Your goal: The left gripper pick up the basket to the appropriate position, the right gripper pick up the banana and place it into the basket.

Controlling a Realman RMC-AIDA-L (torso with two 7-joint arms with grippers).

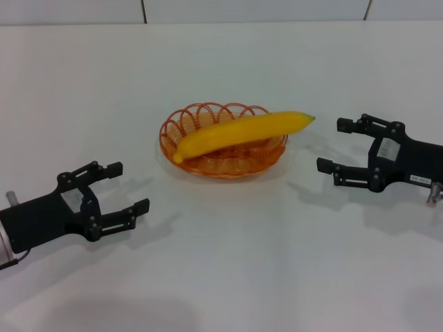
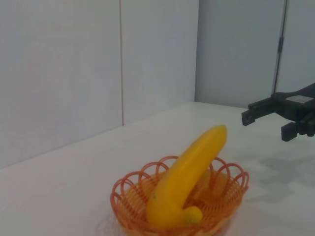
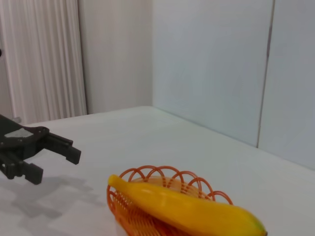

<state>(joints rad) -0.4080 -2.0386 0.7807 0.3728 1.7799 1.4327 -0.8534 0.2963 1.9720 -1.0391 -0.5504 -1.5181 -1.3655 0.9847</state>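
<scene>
The orange wire basket stands on the white table at the middle. The yellow banana lies across it, one tip sticking out over the rim toward my right gripper. My left gripper is open and empty, low on the table to the near left of the basket. My right gripper is open and empty, just right of the banana's tip, apart from it. The left wrist view shows the banana in the basket and the right gripper behind. The right wrist view shows the banana, the basket and the left gripper.
The white table stretches all around the basket. Its far edge meets a pale panelled wall. A curtain hangs beyond the table in the right wrist view.
</scene>
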